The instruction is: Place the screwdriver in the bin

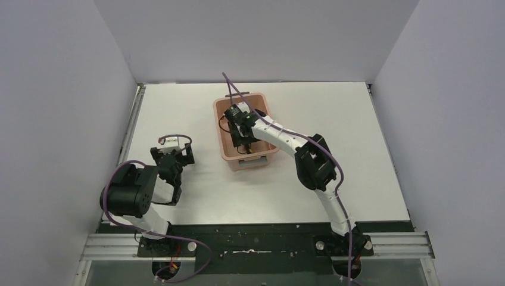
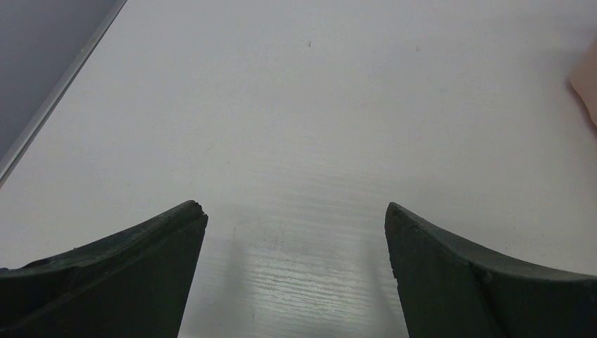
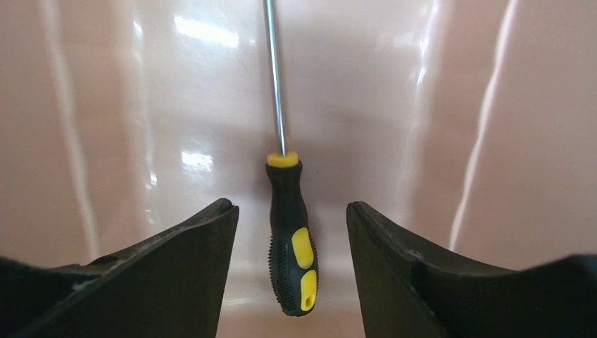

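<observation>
The salmon-pink bin stands in the middle of the white table. In the right wrist view the screwdriver, black handle with yellow patches and a thin metal shaft, lies on the bin's floor. My right gripper is open inside the bin, its fingers either side of the handle with gaps, not touching it. In the top view the right gripper reaches down into the bin and hides most of the screwdriver. My left gripper is open and empty over bare table, left of the bin.
The bin's walls stand close on both sides of the right gripper. A corner of the bin shows at the right edge of the left wrist view. White enclosure walls ring the table; a metal rail runs along its left side.
</observation>
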`<move>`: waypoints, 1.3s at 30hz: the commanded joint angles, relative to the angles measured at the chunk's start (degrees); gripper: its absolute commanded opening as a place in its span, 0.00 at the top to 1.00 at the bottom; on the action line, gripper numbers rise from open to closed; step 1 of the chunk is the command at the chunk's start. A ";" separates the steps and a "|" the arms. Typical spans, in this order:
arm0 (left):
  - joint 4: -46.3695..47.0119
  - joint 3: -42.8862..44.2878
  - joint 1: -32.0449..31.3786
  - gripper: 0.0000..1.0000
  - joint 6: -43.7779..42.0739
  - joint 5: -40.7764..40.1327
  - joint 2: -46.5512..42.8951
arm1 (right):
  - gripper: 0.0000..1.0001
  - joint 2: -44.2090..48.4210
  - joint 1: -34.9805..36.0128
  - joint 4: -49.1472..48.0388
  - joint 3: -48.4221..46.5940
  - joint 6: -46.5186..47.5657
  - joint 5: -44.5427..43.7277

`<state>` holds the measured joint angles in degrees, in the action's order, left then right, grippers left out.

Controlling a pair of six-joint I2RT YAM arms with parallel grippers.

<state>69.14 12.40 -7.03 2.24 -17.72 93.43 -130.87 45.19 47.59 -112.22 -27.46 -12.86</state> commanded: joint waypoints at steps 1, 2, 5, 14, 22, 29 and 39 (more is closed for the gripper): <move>1.25 1.57 0.34 0.03 -0.67 1.01 -1.20 | 0.39 6.58 1.07 1.11 -8.21 2.08 -3.83; 1.23 1.57 0.42 0.03 -0.73 0.97 -1.20 | 0.38 7.31 1.25 1.51 -9.40 2.73 -3.75; 1.21 1.61 0.37 0.03 -0.68 1.02 -1.21 | 0.26 10.81 1.74 2.16 -11.57 3.45 -3.51; 1.26 1.57 0.42 0.03 -0.70 1.02 -1.18 | 0.00 27.68 -0.91 -9.27 1.13 11.36 -2.06; 1.12 1.58 0.46 0.03 -0.70 1.16 -1.22 | 0.00 48.44 -19.36 -28.90 35.65 16.44 3.57; 1.08 1.68 0.56 0.03 -0.60 1.35 -1.20 | 0.00 62.36 -32.18 -43.64 65.71 14.68 8.30; 0.99 1.66 0.53 0.03 -0.62 1.46 -1.22 | 0.00 66.57 -35.22 -52.54 81.73 12.30 6.35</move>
<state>69.10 12.64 -6.92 2.24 -17.47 93.43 -66.48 10.83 4.67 -32.27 -14.13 -6.15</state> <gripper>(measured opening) 0.974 0.999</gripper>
